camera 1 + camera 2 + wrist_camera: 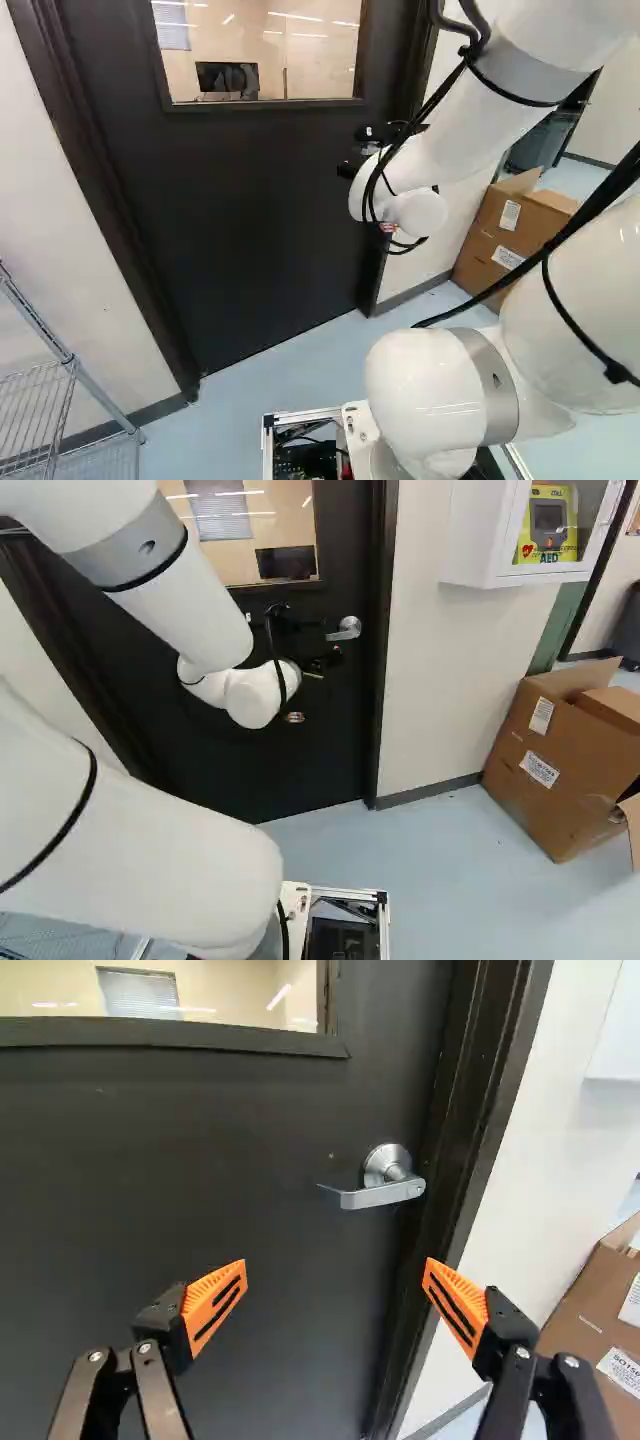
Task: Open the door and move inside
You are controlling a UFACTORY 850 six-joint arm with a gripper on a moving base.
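Gripper (308,635): nearest; jaws spread wide, orange pads (215,1300) apart
Door handle (378,1195): silver lever on the black door (200,1170), ahead of the gripper, beside the door frame (488,1090)
Lever axis: roughly level, free end pointing away from the frame
Box labels (540,769): white, printed, on cardboard (570,825)
Yellow unit (547,520): lettered, inside the wall cabinet (470,540)

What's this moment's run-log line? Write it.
black windowed door: closed; silver metal lever handle: ungripped; black orange-padded gripper: open; next: probably grip handle

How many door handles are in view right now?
1: a silver lever handle on the dark door, ahead of the open gripper. The arm covers part of the door in both base views.
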